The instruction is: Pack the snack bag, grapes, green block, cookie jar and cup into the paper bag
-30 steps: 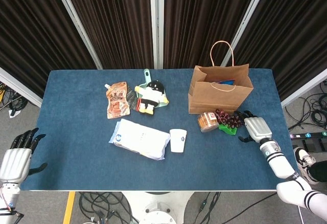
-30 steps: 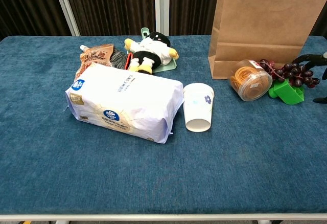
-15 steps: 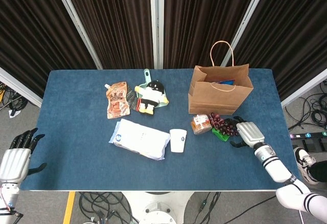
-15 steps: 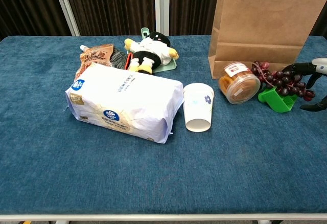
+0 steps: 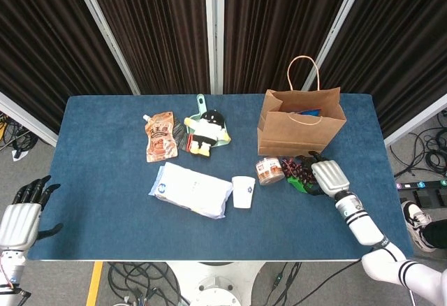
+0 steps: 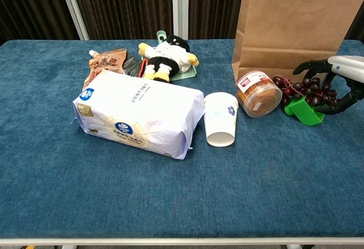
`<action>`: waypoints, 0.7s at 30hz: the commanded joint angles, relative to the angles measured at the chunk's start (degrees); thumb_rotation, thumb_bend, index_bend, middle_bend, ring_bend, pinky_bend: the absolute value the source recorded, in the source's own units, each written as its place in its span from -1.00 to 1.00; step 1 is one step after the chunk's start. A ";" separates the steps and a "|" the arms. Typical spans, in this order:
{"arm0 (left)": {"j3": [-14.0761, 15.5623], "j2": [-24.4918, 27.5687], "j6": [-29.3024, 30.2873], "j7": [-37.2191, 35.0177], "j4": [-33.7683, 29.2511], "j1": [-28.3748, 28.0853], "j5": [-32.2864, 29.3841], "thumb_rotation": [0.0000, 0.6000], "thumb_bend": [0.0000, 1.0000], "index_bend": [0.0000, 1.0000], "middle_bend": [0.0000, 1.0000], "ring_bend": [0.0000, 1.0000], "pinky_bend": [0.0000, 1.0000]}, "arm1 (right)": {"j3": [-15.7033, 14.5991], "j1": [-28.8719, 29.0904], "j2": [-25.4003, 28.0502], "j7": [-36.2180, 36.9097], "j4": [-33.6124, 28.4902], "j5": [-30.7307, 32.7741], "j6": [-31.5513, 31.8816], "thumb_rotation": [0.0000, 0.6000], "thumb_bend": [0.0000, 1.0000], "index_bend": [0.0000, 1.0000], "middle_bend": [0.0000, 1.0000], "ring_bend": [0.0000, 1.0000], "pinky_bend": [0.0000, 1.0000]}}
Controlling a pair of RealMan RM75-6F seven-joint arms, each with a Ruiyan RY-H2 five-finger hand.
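Note:
The brown paper bag (image 5: 300,126) (image 6: 296,27) stands open at the table's back right. In front of it the cookie jar (image 5: 269,171) (image 6: 259,93) lies on its side. The dark grapes (image 5: 297,170) (image 6: 301,88) lie partly over the green block (image 5: 302,184) (image 6: 304,111). My right hand (image 5: 330,177) (image 6: 336,83) arches over the grapes and block from the right, its spread fingers touching them, with nothing lifted. The white cup (image 5: 243,191) (image 6: 220,119) lies on its side left of the jar. The orange snack bag (image 5: 160,135) (image 6: 108,64) lies at the back left. My left hand (image 5: 17,219) hangs open beyond the table's left front corner.
A large white soft pack (image 5: 191,189) (image 6: 139,112) lies left of the cup. A plush toy (image 5: 206,131) (image 6: 165,58) lies on a green tray (image 5: 200,102) beside the snack bag. The blue table's edge (image 5: 209,258) runs along the front.
My right hand has slid left across the table, pushing the grapes, green block and cookie jar towards the cup. The jar has rolled, showing its lid. The left hand is still.

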 commanded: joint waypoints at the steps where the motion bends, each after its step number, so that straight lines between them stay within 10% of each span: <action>1: -0.02 -0.08 -0.12 -0.25 0.19 -0.04 -0.05 1.00 -1.00 -0.50 -0.65 -0.77 -0.71 | 0.34 -0.11 -0.79 -0.68 0.68 -0.03 1.19 1.00 -0.59 -0.55 -0.44 -0.76 -0.35; 21: -0.08 -0.28 -0.57 -0.56 0.47 -0.31 -0.05 1.00 -1.00 -0.50 -0.65 -0.77 -0.71 | -0.19 -0.68 -2.36 -0.77 2.98 -2.40 5.99 1.00 -0.29 0.25 -0.07 -0.31 0.22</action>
